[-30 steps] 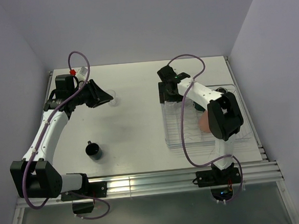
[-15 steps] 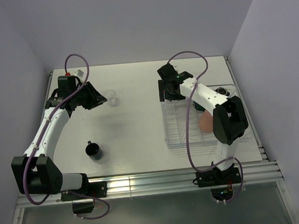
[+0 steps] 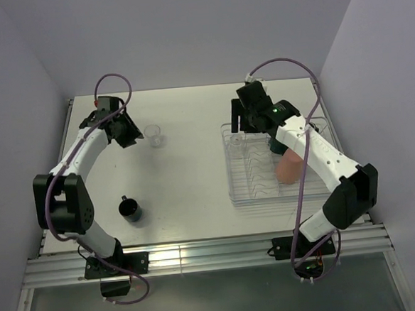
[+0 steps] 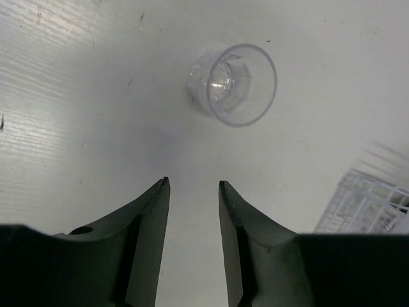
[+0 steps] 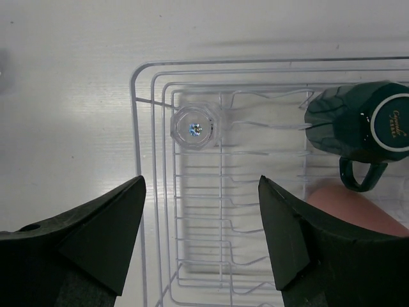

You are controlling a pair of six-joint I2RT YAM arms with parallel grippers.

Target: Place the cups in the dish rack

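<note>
Left jaws: barely parted, empty (gap narrower than the cup).
Clear tumbler (image 4: 235, 83): on the bench (image 4: 77, 77), at 1 o'clock of them.
Advice: jaws to be widened before it is straddled.
Right jaws: wide apart, empty, above the dish rack (image 5: 153, 192).

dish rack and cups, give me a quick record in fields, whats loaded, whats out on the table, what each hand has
in dish rack: racked tumbler at the far left corner; dark green mug; salmon cup
out on table: loose tumbler; black mug
left hand: open, empty, short of the loose tumbler, not touching it
right hand: open, empty, above the left part of the rack
cups in view: five
</note>
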